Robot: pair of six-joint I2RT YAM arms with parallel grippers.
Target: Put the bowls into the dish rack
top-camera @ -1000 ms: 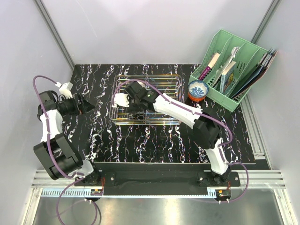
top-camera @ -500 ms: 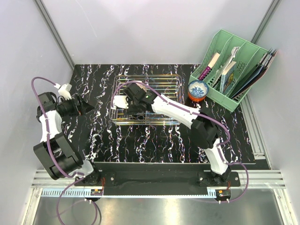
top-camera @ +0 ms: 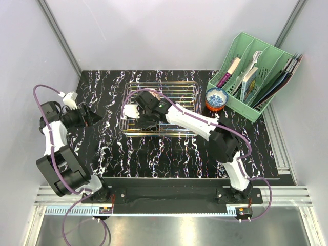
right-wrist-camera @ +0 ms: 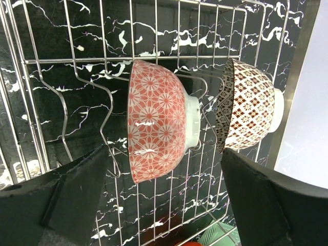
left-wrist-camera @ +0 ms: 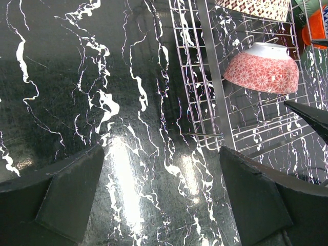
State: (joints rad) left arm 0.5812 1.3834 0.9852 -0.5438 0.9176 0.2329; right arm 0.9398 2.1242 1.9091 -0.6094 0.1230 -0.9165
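Black marbled table (left-wrist-camera: 61, 77) below; my right claw (right-wrist-camera: 164, 150) hangs spread either side of the pink flowered bowl (right-wrist-camera: 154, 120) without touching it. That bowl stands on edge in the rack (right-wrist-camera: 46, 60) beside a second bowl (right-wrist-camera: 248, 110). My left claw (left-wrist-camera: 161, 154) gapes idle. The pink one is perhaps loosely seated, so clipping its rim could roll it.

Top cam: high, behind arm bases, looks down on whole counter (top-camera: 169, 159). L wrist cam: low, close, faces rack (left-wrist-camera: 214, 77) edge. R wrist cam: close above rack. Both share pink bowl (left-wrist-camera: 262, 67).

Lab cell: white panels (top-camera: 31, 41), aluminium rails (top-camera: 169, 211)
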